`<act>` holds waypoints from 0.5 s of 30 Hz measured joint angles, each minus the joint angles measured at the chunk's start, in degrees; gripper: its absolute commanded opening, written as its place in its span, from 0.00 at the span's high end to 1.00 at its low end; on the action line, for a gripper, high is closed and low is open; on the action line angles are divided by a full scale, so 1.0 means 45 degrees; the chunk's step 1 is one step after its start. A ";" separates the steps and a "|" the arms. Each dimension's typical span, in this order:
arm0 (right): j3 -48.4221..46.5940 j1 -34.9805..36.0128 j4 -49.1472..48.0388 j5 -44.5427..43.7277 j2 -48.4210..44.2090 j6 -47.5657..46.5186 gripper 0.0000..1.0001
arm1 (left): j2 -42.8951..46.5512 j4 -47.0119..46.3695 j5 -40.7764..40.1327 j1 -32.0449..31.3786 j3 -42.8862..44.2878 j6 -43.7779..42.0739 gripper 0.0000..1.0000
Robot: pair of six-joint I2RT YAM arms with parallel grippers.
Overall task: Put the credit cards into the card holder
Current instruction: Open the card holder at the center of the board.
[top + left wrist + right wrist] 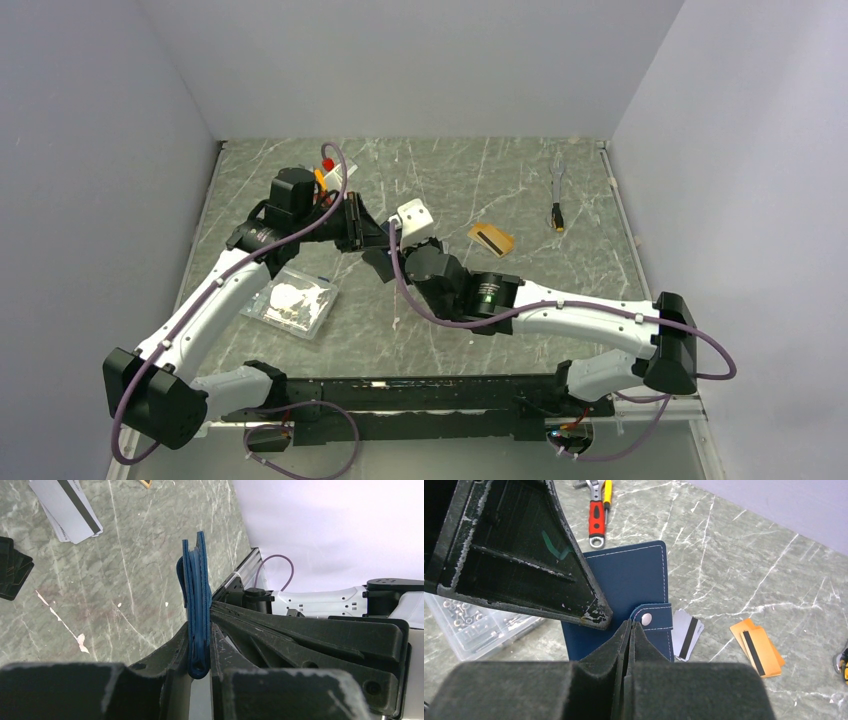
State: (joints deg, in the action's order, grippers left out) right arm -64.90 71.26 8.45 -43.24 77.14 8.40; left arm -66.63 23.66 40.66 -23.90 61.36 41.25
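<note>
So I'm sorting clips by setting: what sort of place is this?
Probably a robot lab cell: plain walls box in a marble-look table, left arm and right arm bolted at its edge.

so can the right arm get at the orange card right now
Probably yes. The orange card lies flat on bare table off to the side of the right gripper, with nothing on it or in between. The jaws are shut by the tab of the card holder, so they would need to open first.

Bright, even light, soft faint shadows; close foreground perhaps slightly blurred.
</note>
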 measured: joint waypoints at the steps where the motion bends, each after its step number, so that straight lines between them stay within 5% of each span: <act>1: 0.0078 0.0019 -0.0121 -0.0097 -0.0029 0.0024 1.00 | 0.0000 -0.0024 0.0005 0.0000 0.0000 0.0019 1.00; 15: 0.1375 -0.0233 -0.1137 -0.2025 -0.0967 -0.0131 1.00 | 0.0112 -0.0092 0.0641 -0.0044 0.0000 0.0126 1.00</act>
State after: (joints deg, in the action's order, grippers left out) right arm -58.72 70.22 3.33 -52.36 72.79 7.81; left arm -66.13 23.24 43.55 -24.10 61.36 41.82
